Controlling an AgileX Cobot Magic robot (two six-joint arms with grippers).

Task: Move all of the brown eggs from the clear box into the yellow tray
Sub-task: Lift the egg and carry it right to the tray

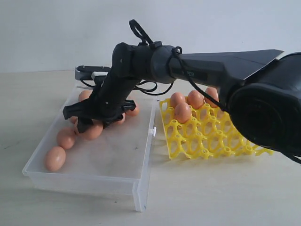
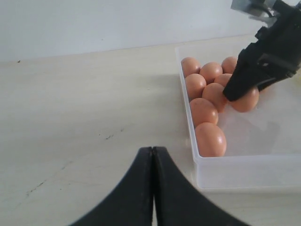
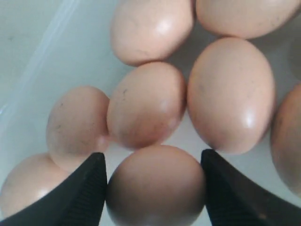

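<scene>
The right gripper (image 3: 155,188) was down inside the shallow, low-walled plastic clear box (image 1: 84,181). Its two black fingers (image 3: 75,193) were closing in on either side of one smooth oval brown egg (image 3: 155,169). The right wrist view showed that up close, with other brown eggs (image 3: 146,106) crowded just beyond. The exterior view alone showed the bright openwork plastic yellow tray (image 1: 207,141) beside the box, with several more eggs (image 1: 182,112) seated in its far cups. The left wrist view showed the left gripper (image 2: 153,149) closed and empty over the pale tabletop (image 2: 94,117) outside the box. It also showed the boxed eggs lined along one wall.
</scene>
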